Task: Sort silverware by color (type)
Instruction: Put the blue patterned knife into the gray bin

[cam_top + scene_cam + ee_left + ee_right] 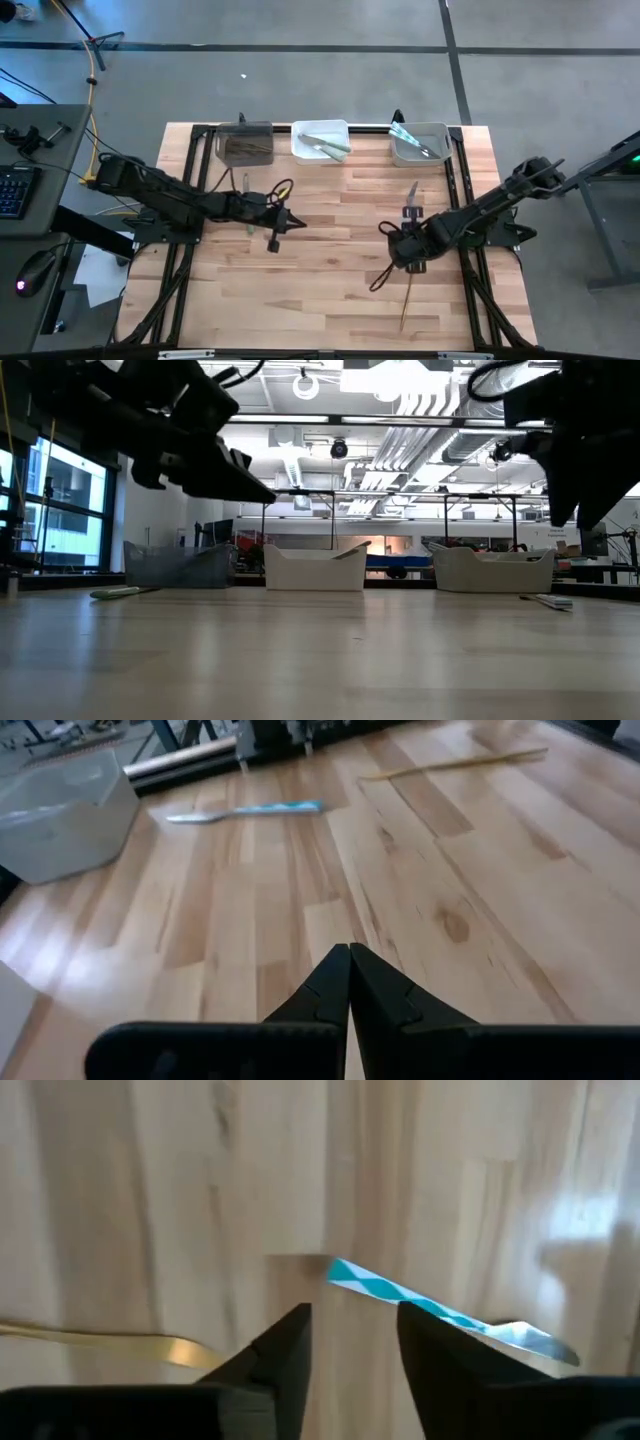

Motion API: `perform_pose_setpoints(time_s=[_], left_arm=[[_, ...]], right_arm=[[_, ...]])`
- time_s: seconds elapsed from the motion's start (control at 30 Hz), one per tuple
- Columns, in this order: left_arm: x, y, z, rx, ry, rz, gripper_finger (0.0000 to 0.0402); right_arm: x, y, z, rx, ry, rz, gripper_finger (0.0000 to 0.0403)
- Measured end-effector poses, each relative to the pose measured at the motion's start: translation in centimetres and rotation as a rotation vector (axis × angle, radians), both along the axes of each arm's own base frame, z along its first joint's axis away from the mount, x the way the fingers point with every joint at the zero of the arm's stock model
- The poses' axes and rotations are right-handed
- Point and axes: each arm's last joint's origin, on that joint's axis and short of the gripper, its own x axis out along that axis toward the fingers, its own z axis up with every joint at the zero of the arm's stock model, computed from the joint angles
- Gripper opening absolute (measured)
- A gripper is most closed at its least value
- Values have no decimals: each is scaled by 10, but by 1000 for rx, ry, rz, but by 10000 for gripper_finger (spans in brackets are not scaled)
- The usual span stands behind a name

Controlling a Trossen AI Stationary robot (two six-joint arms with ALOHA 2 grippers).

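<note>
Right gripper [352, 1342] hangs over the wood with its jaws parted and nothing between them, the blue-handled knife [440, 1312] lying flat just beyond its fingertips. A bronze piece [407, 293] rests on the table [330, 300] close by. Left gripper [349, 982] sits mid-table, jaws pressed together and empty. At the far edge, the dark bin [244, 145], white bin [321, 142] and grey bin [419, 146] each hold sorted cutlery.
</note>
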Motion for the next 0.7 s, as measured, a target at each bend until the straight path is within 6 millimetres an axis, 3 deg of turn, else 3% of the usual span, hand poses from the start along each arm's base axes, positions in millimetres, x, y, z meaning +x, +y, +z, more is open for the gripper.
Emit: perform_pose_setpoints(time_s=[0.2,0.47,0.7], left_arm=[[6,-1,-12,2,6,1,0],[7,-1,-15,4,19,2,0],[7,-1,-15,4,19,2,0]], right_arm=[[2,-21,-16,-39,59,80,163],[4,-48,-34,-47,119,218,165],[2,-57,-51,5,182,284,165]])
